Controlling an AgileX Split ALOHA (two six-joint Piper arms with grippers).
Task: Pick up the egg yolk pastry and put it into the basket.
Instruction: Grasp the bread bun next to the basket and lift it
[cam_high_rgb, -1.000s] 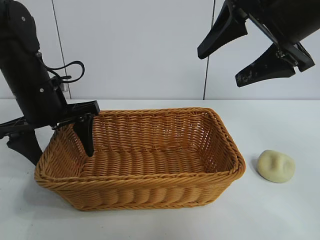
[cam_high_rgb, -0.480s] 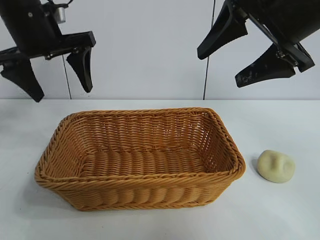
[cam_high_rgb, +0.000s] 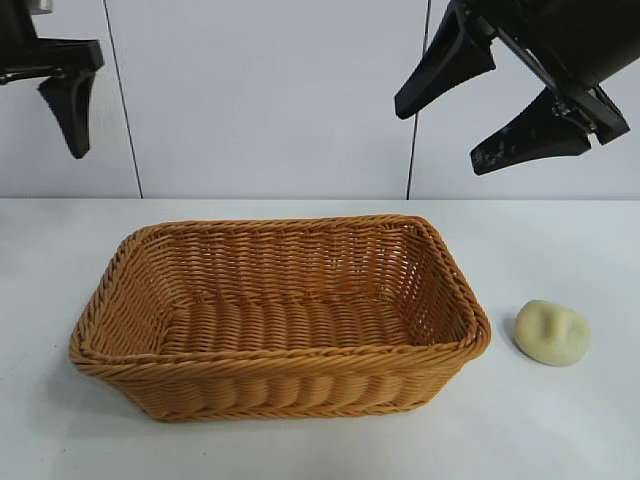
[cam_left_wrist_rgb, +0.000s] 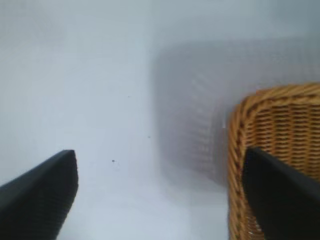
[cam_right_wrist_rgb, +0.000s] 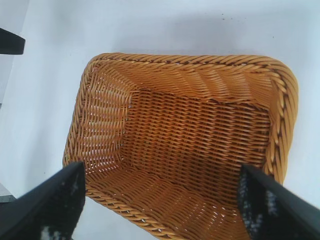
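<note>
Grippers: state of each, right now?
Left gripper: open, empty, raised beside the basket.
Right gripper: open, empty, high above the basket.

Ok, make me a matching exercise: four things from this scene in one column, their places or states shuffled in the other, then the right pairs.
Things:
1. pastry
2. basket
3. left hand
4. right hand

Places or states:
A. open, high above the basket's right end
B. on the table, right of the basket
C. mid-table, nothing inside
D. raised at the exterior view's top left corner, partly out of frame

Pairs: 1-B, 2-C, 3-D, 4-A
</note>
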